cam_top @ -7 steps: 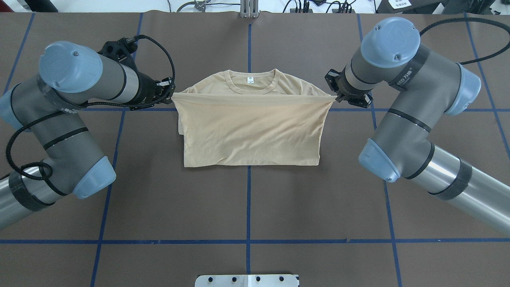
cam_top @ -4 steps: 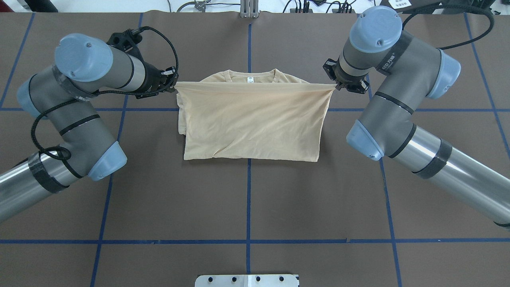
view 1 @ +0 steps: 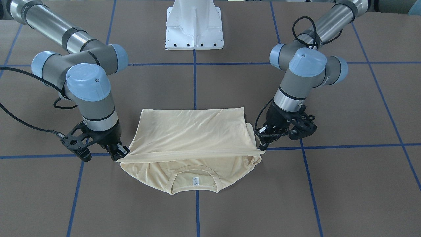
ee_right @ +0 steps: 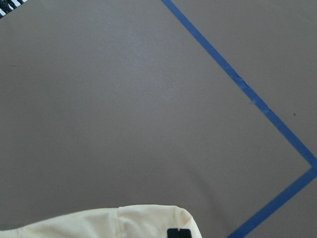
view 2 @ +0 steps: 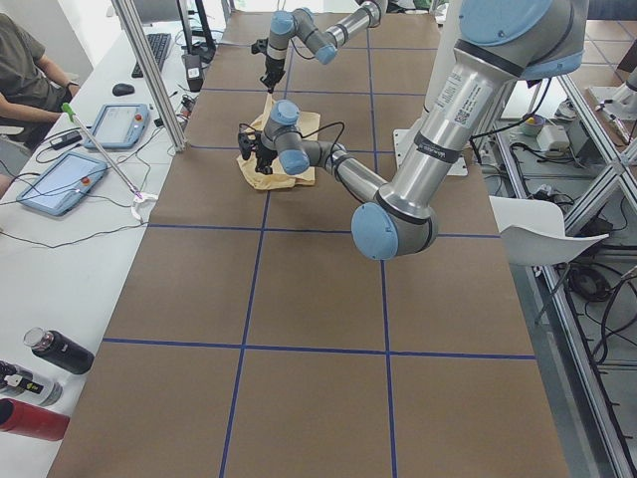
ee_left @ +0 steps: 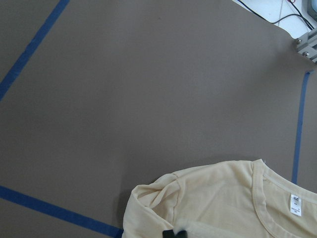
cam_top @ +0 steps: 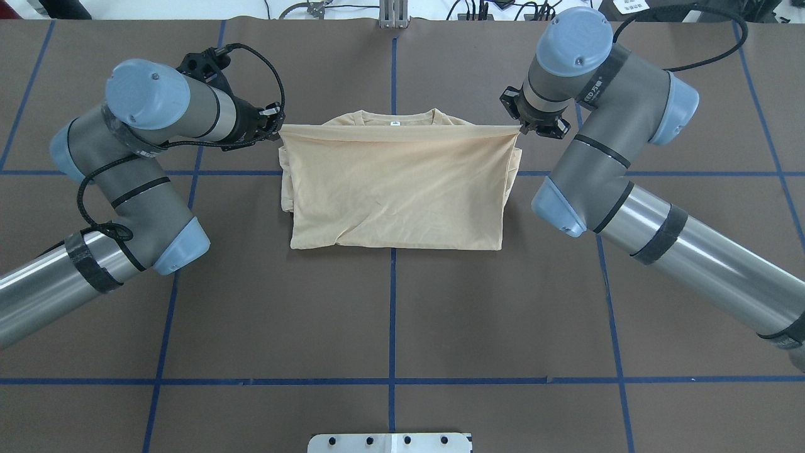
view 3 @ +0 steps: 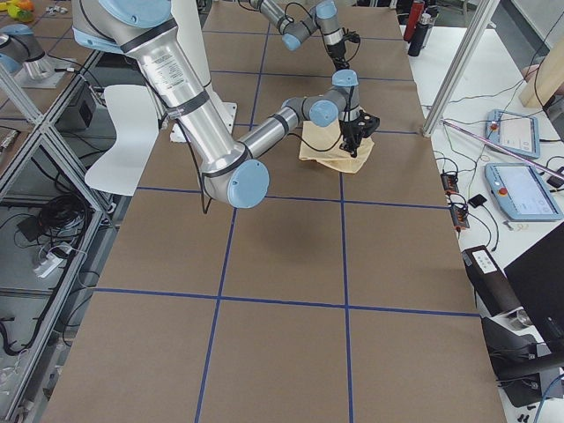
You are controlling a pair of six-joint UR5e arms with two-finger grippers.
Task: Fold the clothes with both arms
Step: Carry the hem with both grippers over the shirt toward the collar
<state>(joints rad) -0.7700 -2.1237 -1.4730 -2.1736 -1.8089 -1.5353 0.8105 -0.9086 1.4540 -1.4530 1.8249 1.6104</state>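
The pale cream-yellow T-shirt lies on the brown table, with its lower part doubled up over its chest. My left gripper is shut on one corner of the raised hem, and my right gripper is shut on the other. The hem is stretched taut between them, a little above the cloth, just short of the collar. In the front-facing view the left gripper is on the right and the right gripper on the left. The collar and its white neck label show below the hem. The print is hidden.
The white pedestal base stands behind the shirt on the robot's side. Blue tape lines grid the brown table cover. A metal post stands at the far table edge, near a person's desk with tablets. Bottles lie beside it.
Both grippers have carried the taut hem away from the robot toward the collar. The folded layer now covers some of the neckline that showed before.
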